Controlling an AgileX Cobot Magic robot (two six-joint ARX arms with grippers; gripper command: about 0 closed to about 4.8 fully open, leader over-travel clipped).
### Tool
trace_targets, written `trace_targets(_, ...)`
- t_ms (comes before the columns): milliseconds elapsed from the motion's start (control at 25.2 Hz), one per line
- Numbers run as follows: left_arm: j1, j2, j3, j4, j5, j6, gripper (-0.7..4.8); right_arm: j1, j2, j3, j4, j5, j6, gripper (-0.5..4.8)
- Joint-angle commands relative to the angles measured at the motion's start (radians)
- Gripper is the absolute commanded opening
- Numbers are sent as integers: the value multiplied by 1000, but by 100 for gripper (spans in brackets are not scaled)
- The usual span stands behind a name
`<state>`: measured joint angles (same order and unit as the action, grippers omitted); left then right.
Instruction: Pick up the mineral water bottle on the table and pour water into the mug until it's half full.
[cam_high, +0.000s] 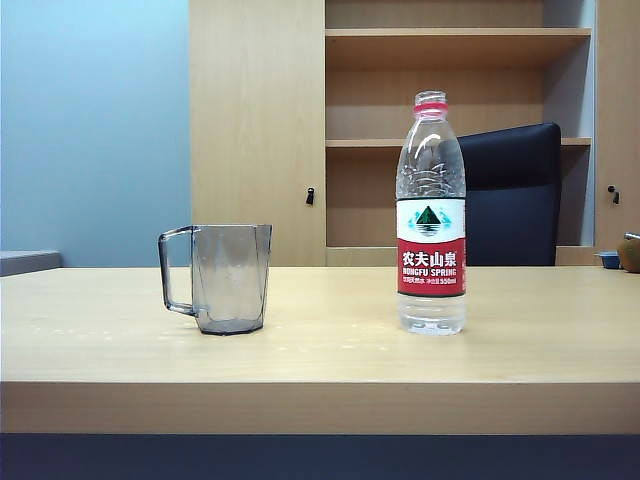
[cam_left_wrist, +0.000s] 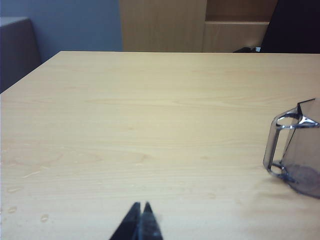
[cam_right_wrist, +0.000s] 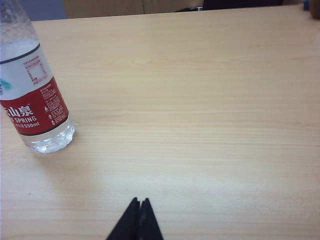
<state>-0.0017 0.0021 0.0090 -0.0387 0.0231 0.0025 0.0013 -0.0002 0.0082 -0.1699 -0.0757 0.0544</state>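
Pale wood table (cam_high: 320, 375) carries both items; the bottle (cam_high: 431, 215) stands right of centre, uncapped, and the mug (cam_high: 232, 278) stands to its left, well apart, handle pointing left; mug looks empty, though its smoky wall makes that hard to confirm.

Neither arm appears in the exterior view; both sit back at the near edge. Left gripper (cam_left_wrist: 140, 220) shows only its tips, pressed together, nothing between them, with the mug off to its right. Right gripper (cam_right_wrist: 139, 217) likewise has its tips pressed together and empty, with the bottle farther in and to its left.

Step in hand, as judged: reach for the bottle, not yet begun. The right jaws must spread first; approach level from the near side; close on the labelled mid-body, where the wall is stiffer than the ribbed shoulder; squeeze lightly, since the open neck could spill.

Bottle's long axis is vertical, mouth up, label facing the near edge; the mug is upright too, mouth up.
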Motion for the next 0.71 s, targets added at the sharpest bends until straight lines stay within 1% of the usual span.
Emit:
trace_targets(40, 1, 1, 81, 32, 24, -64, -6, 0, -2, 81, 30, 15, 63, -9)
trace_targets(119, 0, 2, 127, 21, 28, -70, -6, 0, 1, 142, 30, 46, 166, -9)
trace_targets(159, 1, 9, 174, -15, 61, -102, -6, 0, 8, 207, 29, 46, 169, -9)
trace_targets(198, 1, 17, 193, -34, 90, -113, -6, 0, 16, 236, 29, 33, 147, -9)
trace_targets(238, 1, 34, 213, -53, 134, -118, -6, 0, 27, 264, 29, -3, 113, -9)
trace_targets(277, 1, 52, 226, -63, 185, -119, -6, 0, 55, 299, 29, -63, 73, -9)
trace_targets(317, 1, 84, 238, -64, 261, -119, -6, 0, 83, 328, 28, -113, 54, -9)
trace_targets(396, 1, 147, 255, -64, 379, -118, -6, 1, 167, 391, 33, -230, 42, -5)
trace_targets(436, 1, 192, 264, -64, 438, -114, -6, 1, 212, 419, 39, -275, 39, 20)
trace_targets(476, 0, 227, 271, -64, 481, -114, -6, 2, 272, 453, 50, -324, 21, 71)
trace_targets(515, 0, 260, 279, -64, 520, -114, -6, 5, 321, 478, 63, -352, 7, 102)
trace_targets(555, 0, 297, 288, -64, 562, -111, -6, 12, 367, 502, 75, -360, -9, 127)
trace_targets(634, 0, 344, 302, -63, 600, -108, -6, 39, 470, 535, 132, -333, -32, 162)
trace_targets(674, 0, 378, 313, -61, 603, -108, -6, 76, 560, 538, 233, -289, -32, 188)
trace_targets(713, 0, 386, 317, -59, 603, -108, -6, 96, 606, 537, 273, -268, -32, 190)
